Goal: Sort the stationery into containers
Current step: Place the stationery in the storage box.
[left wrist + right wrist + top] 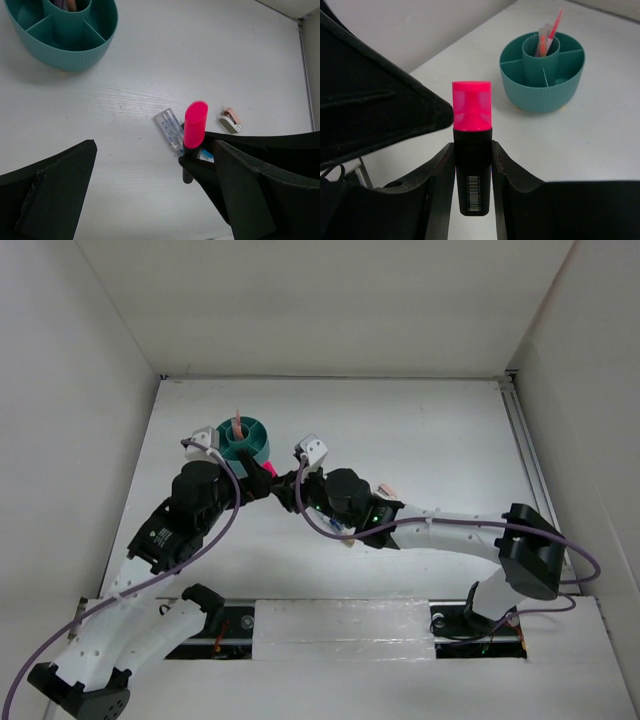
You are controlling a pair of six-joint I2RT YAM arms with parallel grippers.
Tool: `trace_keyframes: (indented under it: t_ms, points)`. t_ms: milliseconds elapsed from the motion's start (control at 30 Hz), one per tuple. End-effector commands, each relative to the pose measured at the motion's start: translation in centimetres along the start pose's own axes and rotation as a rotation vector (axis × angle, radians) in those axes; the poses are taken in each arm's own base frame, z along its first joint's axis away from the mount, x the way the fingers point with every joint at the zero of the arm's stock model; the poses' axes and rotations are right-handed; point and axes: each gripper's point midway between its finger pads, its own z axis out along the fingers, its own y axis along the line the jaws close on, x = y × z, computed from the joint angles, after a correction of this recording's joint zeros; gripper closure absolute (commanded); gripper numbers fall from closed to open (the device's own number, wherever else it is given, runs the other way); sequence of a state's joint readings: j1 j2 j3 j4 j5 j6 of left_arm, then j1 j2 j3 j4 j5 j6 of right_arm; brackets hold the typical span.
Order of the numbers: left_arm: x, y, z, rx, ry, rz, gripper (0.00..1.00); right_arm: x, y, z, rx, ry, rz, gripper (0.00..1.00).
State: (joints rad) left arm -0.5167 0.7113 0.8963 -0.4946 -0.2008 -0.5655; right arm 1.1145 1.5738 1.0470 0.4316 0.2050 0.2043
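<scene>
A black marker with a pink cap (472, 150) stands upright between the fingers of my right gripper (472, 145), which is shut on its black barrel. The pink cap (195, 124) shows close to the right finger (260, 190) of my open left gripper (155, 150); the marker is between the left jaws. The teal organiser cup (542, 90) sits beyond, with thin pink-red pens in its centre tube (541, 50). On the table lie a clear-barrelled pen (170, 129) and a small tan eraser-like block (231, 120).
Both wrists crowd together just in front of the cup (245, 440). A blue-capped pen (340, 530) peeks from under the right arm. White walls close in the table on the left, back and right.
</scene>
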Motion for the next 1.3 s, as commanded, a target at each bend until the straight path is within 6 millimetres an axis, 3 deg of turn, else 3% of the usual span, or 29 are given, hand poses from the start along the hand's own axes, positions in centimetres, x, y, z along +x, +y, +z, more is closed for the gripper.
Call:
trace_keyframes:
  t_ms: [0,400,533,633,833,967,1233,1267]
  points:
    - [-0.9,-1.5,-0.3,0.071,-0.02,0.002,0.0,-4.5,3.0,0.5,-0.107,-0.142,0.001,1.0]
    - [-1.4,-2.2,-0.8,0.111,-0.039,0.004,0.2,-5.0,7.1,-0.5,-0.336,-0.144,0.031,1.0]
    - [-1.4,-2.2,-0.8,0.111,-0.039,0.004,0.36,-5.0,7.4,-0.6,-0.351,-0.148,0.055,1.0]
    - [-1.4,-2.2,-0.8,0.111,-0.039,0.004,0.55,-4.6,7.3,-0.3,-0.341,-0.142,0.078,1.0]
    - [-1.1,-2.9,-1.0,0.153,-0.021,0.023,0.75,-4.4,7.6,0.5,-0.352,-0.156,0.135,1.0]
    - [-1.5,-3.0,-1.2,0.164,-0.037,0.029,1.0,-4.0,8.0,0.9,-0.369,-0.146,0.143,1.0]
    - [-1.1,-2.8,-1.0,0.158,-0.029,0.031,1.0,-4.2,8.2,1.1,-0.373,-0.155,0.152,1.0]
    - [-0.9,-2.5,-0.8,0.143,-0.029,0.032,1.0,-4.2,8.2,1.1,-0.373,-0.155,0.152,0.9]
